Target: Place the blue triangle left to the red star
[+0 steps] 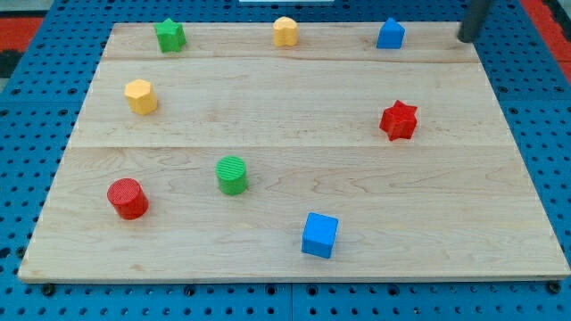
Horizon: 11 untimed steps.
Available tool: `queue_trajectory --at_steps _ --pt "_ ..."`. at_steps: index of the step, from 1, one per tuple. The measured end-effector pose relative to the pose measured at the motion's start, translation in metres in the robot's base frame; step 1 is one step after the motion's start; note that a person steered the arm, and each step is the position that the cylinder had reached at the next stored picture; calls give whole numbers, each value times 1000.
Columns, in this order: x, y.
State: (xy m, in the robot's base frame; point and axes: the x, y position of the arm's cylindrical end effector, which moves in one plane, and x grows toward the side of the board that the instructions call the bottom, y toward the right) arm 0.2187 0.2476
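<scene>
Tip moving at the top right, task not yet begun.
My tip point(466, 38), a bare rod end effector with no jaws to part or close, touches nothing, just right of the blue triangle point(390, 35) at the tabletop's point(294, 107) top edge. The red star point(398, 120) sits well below it; the triangle must yet travel down to the star's left.

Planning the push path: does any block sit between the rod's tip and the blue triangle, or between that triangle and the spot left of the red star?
Nothing visible does. My tip is at the view's top right, with bare wood between it and the blue triangle block. The wooden board is also bare from there down to the left side of the red star block.
</scene>
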Motion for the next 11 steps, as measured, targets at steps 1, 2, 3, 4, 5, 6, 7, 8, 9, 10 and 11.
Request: queue_trajectory --at_steps 1,2,3,4,5,6,7,8,9,10,11 --pt "-9 -89" --pt "-3 -134" --pt "73 -207" --pt "126 -235" --pt "78 -234" --pt "55 -186" --pt "144 -192" --pt "217 -238" --pt "206 -245" --pt "161 -226" --pt "167 -209"
